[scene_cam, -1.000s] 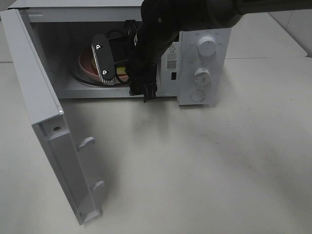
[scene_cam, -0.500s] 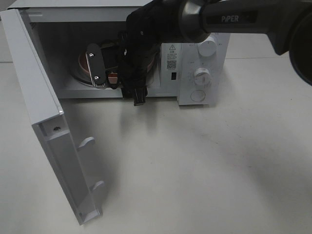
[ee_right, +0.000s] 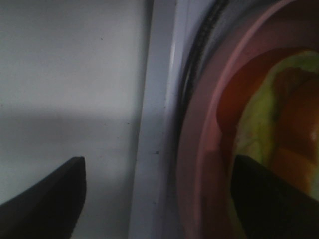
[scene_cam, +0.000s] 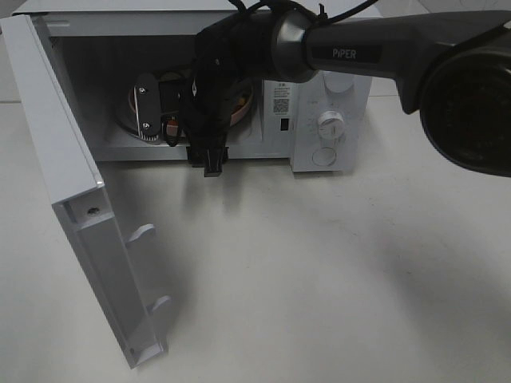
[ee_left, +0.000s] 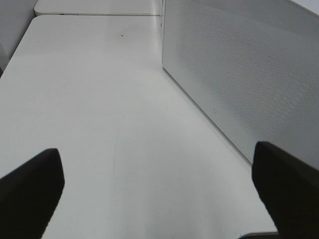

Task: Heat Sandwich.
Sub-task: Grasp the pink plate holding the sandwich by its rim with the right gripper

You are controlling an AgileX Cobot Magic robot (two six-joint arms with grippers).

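The white microwave (scene_cam: pixel 331 88) stands open with its door (scene_cam: pixel 72 199) swung out to the left. My right arm reaches into the cavity, and my right gripper (scene_cam: pixel 158 120) is low over the front side of the pink plate (scene_cam: pixel 243 110). The arm hides the sandwich in the high view. In the right wrist view the sandwich (ee_right: pixel 269 129) shows green lettuce and red filling on the pink plate (ee_right: pixel 199 149). My right gripper (ee_right: pixel 158 164) is open, its fingers far apart on either side of the plate's rim. My left gripper (ee_left: pixel 159 184) is open and empty over bare table.
The microwave's perforated side wall (ee_left: pixel 239 74) stands close to my left gripper. The control panel carries two knobs (scene_cam: pixel 330 122) to the right of the cavity. The open door juts toward the table's front left. White table (scene_cam: pixel 335 271) spreads in front.
My right arm and gripper have swung left inside the cavity over the last second. The door and the left arm have not moved.
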